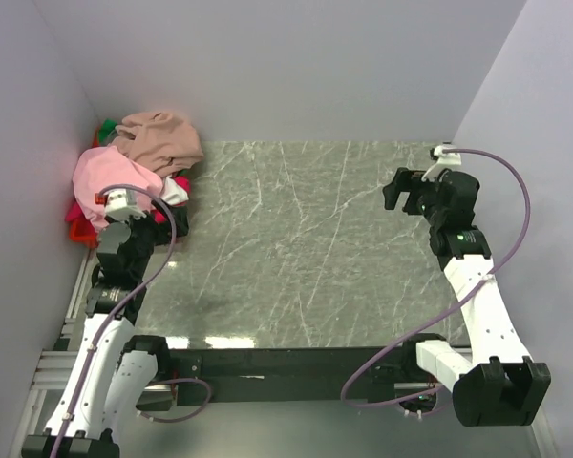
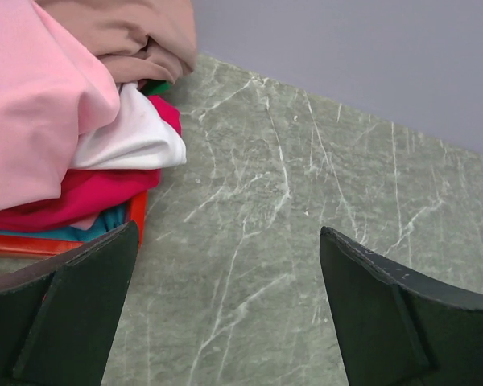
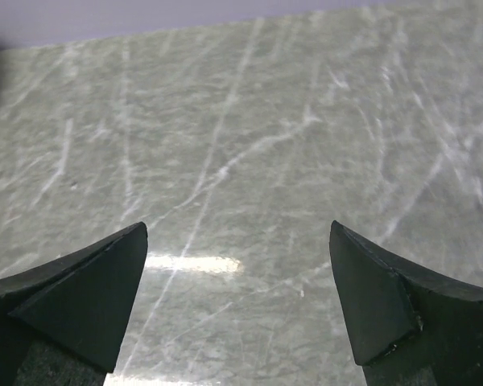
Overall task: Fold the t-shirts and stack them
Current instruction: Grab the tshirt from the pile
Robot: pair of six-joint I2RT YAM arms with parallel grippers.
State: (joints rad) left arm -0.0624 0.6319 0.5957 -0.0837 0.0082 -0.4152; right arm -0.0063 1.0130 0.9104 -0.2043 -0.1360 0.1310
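Left fingers and right fingers gape; t-shirts heap at table corner.

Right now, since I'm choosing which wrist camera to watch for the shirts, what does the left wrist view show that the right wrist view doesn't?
Only the left wrist view: the heap of clothes, with a light pink t-shirt, tan t-shirt, white t-shirt and magenta t-shirt over the red basket. Only the right wrist view: a bright glare on bare tabletop. Both: the green marbled table, a pale wall, and an open, empty pincer, the left pincer and right pincer.
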